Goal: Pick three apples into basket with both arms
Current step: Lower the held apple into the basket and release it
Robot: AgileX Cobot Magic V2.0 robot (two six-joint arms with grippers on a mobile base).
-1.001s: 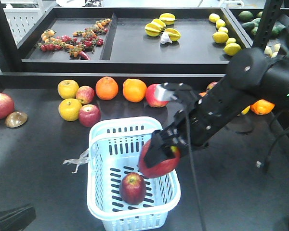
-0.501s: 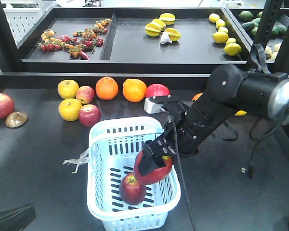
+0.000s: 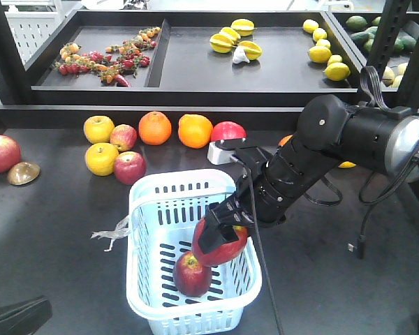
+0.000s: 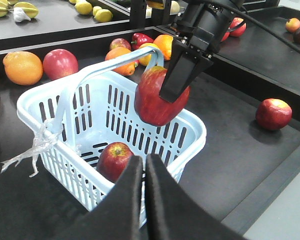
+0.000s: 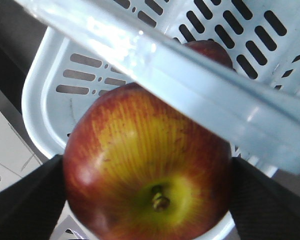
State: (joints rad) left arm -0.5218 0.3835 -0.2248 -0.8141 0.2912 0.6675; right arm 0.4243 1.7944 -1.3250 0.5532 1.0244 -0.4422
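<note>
My right gripper (image 3: 221, 237) is shut on a dark red apple (image 3: 218, 250), stem end toward the wrist camera (image 5: 150, 170). It hangs over the right half of the pale blue basket (image 3: 145, 209), close under the hoop handle (image 5: 190, 85). A second red apple (image 3: 192, 273) lies on the basket floor, just below and left of the held one (image 4: 152, 102). My left gripper (image 4: 144, 167) is shut and empty, near the basket's front rim (image 4: 65, 155). More red apples lie on the table (image 3: 129, 167), one behind the right arm (image 3: 228, 130).
Yellow apples (image 3: 100, 158) and oranges (image 3: 155, 128) line the table behind the basket. Another red apple (image 3: 1, 153) sits at the far left and one at the table's right end (image 4: 273, 114). A raised shelf (image 3: 195, 77) with black posts holds small fruit at the back.
The right arm has carried its apple left and down, from the basket's right rim to a spot over the inside, close above the apple lying there. Nothing else moved.
</note>
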